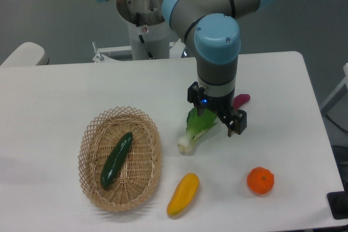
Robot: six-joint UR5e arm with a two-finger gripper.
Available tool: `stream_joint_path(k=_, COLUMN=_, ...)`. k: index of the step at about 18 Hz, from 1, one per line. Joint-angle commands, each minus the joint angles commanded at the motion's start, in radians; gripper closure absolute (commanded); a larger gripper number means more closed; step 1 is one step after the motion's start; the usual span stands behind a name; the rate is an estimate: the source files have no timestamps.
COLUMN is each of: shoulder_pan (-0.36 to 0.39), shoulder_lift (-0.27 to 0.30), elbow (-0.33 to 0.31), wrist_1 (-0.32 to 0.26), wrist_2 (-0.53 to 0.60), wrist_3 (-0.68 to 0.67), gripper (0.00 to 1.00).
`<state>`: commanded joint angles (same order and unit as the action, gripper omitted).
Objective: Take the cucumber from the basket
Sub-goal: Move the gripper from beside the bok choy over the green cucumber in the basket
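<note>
Green cucumber (116,159) lies in basket (89,150), far left of fingers (230,130) (grip open).

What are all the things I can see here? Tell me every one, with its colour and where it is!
basket: one, tan wicker, front left of the table.
cucumber: one, dark green, lying inside the basket.
yellow pepper: one, yellow, on the table just right of the basket.
bok choy: one, light green with a white stem, mid-table, partly under the arm.
orange: one, orange, front right.
pink thing: one, pink-purple, mostly hidden behind the arm; I cannot tell what it is.
table: one, white.
robot arm: one, grey with blue caps, reaching over the bok choy.
claw: one, black, above the bok choy; it is open.
</note>
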<state>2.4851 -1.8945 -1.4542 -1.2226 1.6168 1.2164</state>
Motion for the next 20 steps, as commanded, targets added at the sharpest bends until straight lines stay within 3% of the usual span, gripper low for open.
stream_joint_path(k=9, shoulder_pan=-0.025, shoulder_lift=-0.006, elbow=-0.026, wrist_1=-0.002, wrist_2=-0.002, wrist_3=-0.050, gripper=0.00)
stream_joint_path(k=13, shoulder_pan=-0.090, shoulder_lift=-0.021, elbow=-0.043, wrist_1=0.008, wrist_2=-0.009, wrist_3=-0.188, gripper=0.00)
stream_joint_path(k=20, shoulder_pan=-0.244, shoulder_lift=-0.100, elbow=-0.063, wrist_1=0.072, wrist_2=-0.018, wrist_3=-0.595, gripper=0.00)
